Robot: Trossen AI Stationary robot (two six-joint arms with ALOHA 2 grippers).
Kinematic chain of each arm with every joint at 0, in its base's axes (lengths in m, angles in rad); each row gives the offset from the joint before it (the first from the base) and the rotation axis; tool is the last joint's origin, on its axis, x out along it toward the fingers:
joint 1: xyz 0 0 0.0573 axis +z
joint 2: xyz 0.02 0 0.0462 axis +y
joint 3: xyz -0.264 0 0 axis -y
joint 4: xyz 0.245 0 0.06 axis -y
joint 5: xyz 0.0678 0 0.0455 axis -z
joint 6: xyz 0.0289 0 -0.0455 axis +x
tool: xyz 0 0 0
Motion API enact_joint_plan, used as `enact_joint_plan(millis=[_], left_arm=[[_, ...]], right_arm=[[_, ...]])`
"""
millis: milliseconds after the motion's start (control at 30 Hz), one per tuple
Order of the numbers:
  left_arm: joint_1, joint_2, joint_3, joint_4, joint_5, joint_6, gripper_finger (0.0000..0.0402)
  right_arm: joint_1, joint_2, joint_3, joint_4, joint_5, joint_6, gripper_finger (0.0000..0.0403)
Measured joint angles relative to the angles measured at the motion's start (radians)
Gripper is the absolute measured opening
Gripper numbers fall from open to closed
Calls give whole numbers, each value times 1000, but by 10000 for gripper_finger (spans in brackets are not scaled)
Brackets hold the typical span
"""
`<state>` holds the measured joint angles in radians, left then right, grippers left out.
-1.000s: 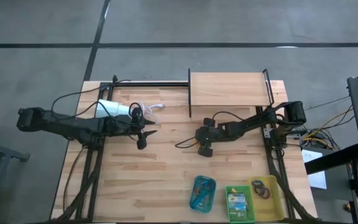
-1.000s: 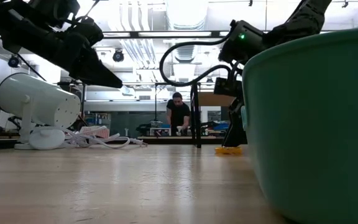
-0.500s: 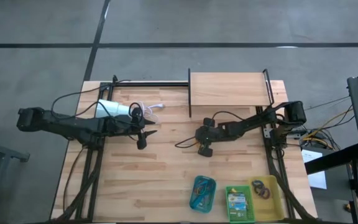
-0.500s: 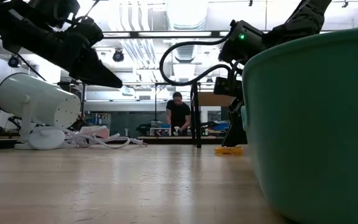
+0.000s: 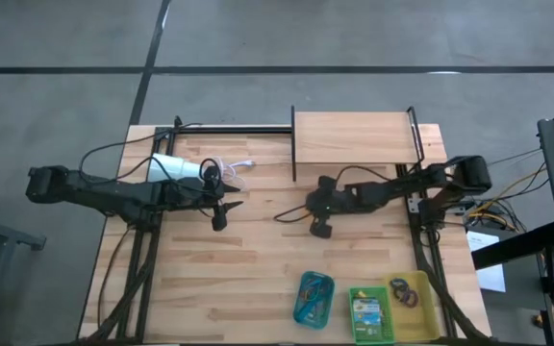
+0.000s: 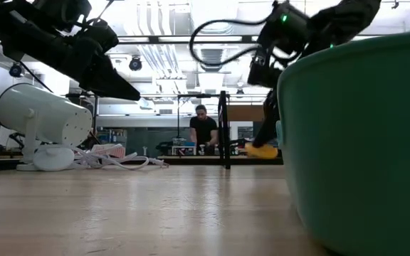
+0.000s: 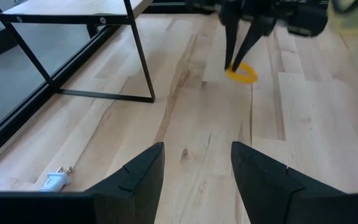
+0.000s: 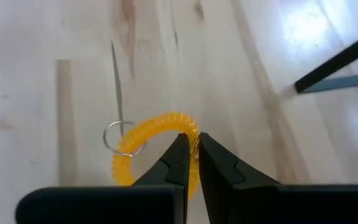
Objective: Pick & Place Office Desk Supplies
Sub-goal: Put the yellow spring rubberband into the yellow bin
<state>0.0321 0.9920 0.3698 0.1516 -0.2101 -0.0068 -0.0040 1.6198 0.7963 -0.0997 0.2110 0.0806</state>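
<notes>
Near the shelf, right hand (image 8: 190, 144) pinching yellow coiled loop (image 8: 148, 140), lifted off table (image 7: 191, 124)

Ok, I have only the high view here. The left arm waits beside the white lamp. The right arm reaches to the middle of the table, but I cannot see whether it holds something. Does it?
Observer: Yes. The right gripper has its jaws shut on a yellow coiled plastic loop that carries a small metal ring.
Operator: Does the loop lie on the wood, or is it in the air?
Observer: In the low view it hangs clear of the wooden table, as far as I can judge.
</notes>
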Motion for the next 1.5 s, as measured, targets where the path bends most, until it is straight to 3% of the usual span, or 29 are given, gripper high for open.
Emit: enact_joint_plan(millis=[233,533,800,900,1100,1300,1500], left_arm=[[0,0,0,0,0,1,191],[0,0,0,-15,0,2,189],[0,1,0,-23,0,2,191],[0,1,0,-24,0,2,191],[0,1,0,-24,0,2,190],[0,1,0,-24,0,2,190],[0,1,0,-24,0,1,190]], right_arm=[[41,-179,18,-157,-11,95,18],[166,-382,132,-642,-29,330,18],[357,-434,239,-1027,-110,728,18],[451,-431,262,-1142,-199,906,18],[660,-431,238,-1178,-343,1170,18],[862,-430,180,-1149,-344,1436,18],[1031,-427,104,-976,-312,1632,18]])
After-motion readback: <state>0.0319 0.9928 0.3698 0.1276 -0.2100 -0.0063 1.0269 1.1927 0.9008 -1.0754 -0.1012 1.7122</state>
